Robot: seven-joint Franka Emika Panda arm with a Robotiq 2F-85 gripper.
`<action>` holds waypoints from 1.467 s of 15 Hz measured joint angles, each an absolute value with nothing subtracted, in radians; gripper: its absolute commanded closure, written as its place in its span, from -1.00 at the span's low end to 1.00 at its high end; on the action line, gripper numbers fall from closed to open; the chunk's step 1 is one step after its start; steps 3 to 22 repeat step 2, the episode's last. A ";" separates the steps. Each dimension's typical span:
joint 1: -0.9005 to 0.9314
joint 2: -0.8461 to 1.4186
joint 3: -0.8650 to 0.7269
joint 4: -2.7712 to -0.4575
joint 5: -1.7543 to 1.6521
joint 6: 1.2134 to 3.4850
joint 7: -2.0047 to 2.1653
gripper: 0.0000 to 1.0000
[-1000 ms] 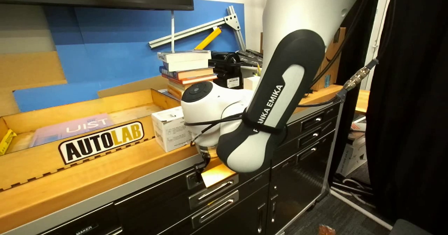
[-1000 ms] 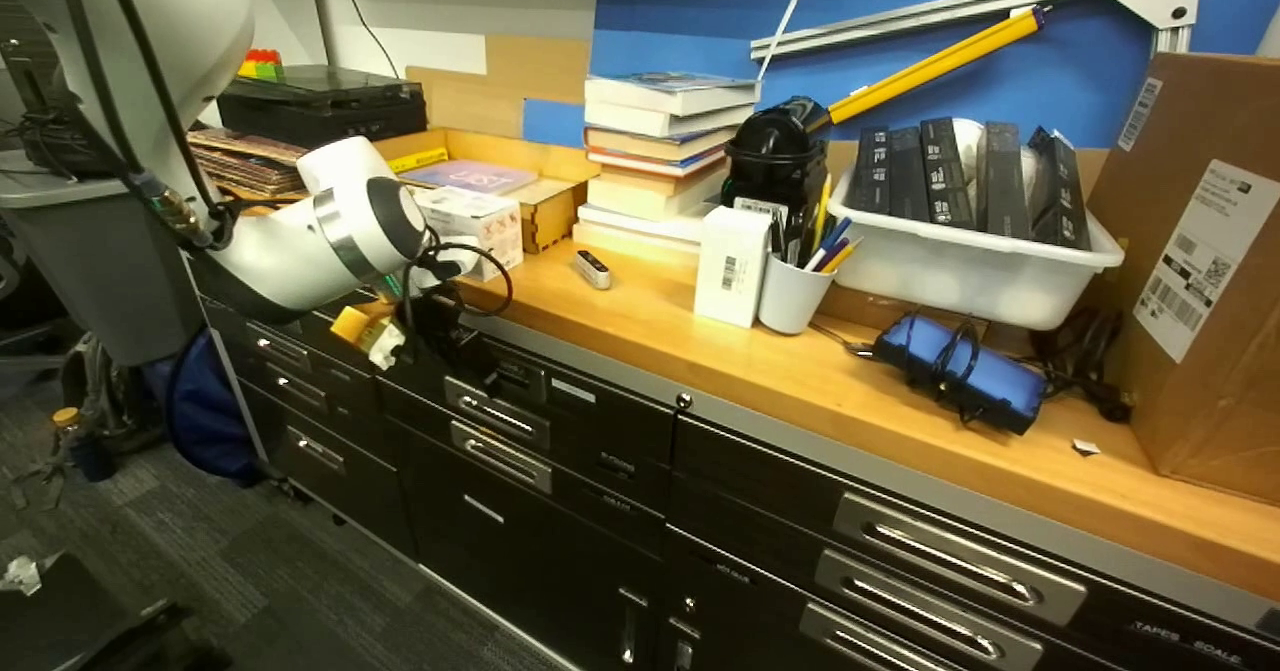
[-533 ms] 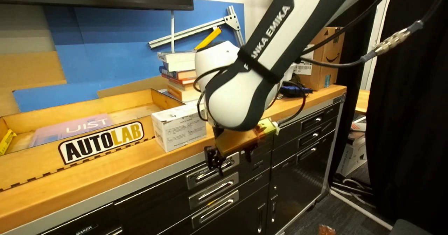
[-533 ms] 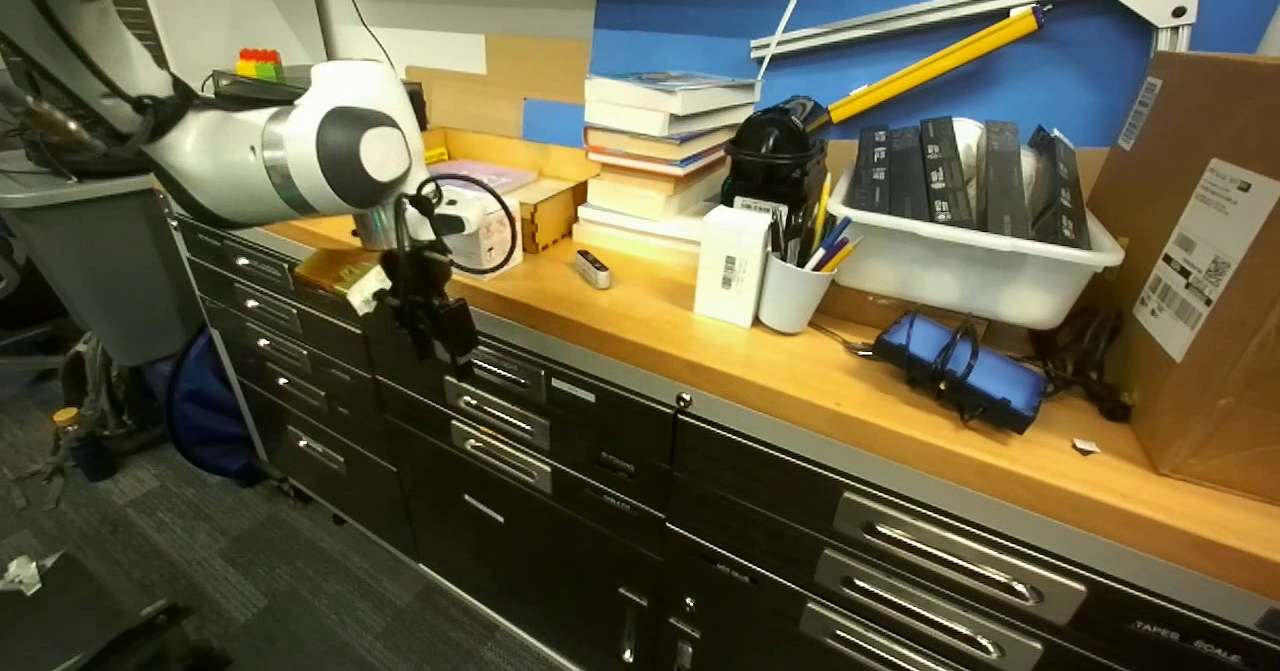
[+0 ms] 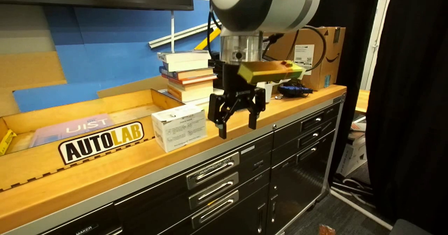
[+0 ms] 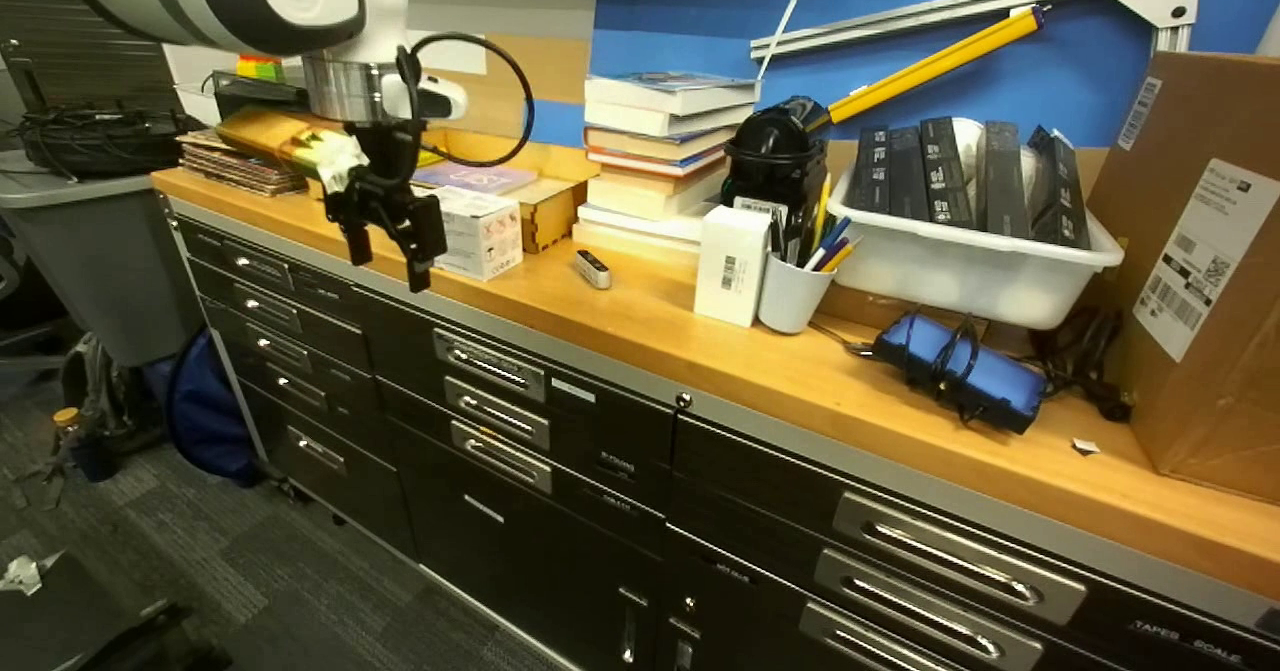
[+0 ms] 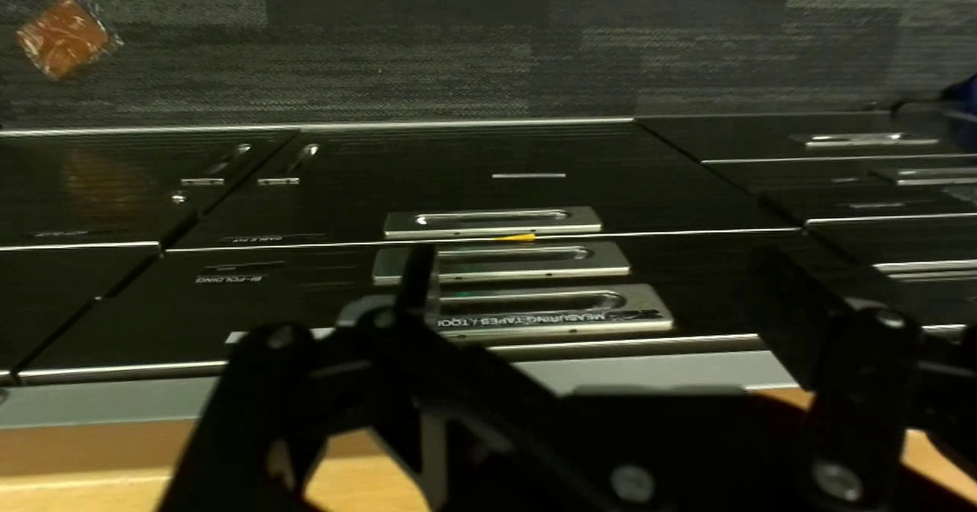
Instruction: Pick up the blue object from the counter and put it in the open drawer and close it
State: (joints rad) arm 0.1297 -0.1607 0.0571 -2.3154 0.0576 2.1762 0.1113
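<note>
The claw [image 5: 237, 129] is held above the near edge of the counter [image 5: 105, 170], right of the white carton [image 5: 180, 130] in an exterior view; spread wide, nothing gripped. No light-blue block is seen in any view; presumed enclosed in the top measuring-tapes drawer [image 5: 171, 187], unconfirmed. Not to be mistaken for it: the cable-wrapped blue device [image 6: 965, 366] toward the right. Drawer fronts below the claw appear flush. Step in hand judged to be withdrawal, closing done. Claw best raised straight up before any sideways swing, so that neither carton nor bar handle [image 5: 215, 172] is snagged. Closure best verified first: top front compared with its neighbours; if a gap is found, to be pushed evenly at the handle's middle, claw narrowed beforehand.
</note>
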 measured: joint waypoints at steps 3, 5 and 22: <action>0.130 -0.212 0.055 -2.308 0.082 2.120 0.078 -1.00; 0.130 -0.212 0.055 -2.308 0.082 2.120 0.078 -1.00; 0.130 -0.212 0.055 -2.308 0.082 2.120 0.078 -1.00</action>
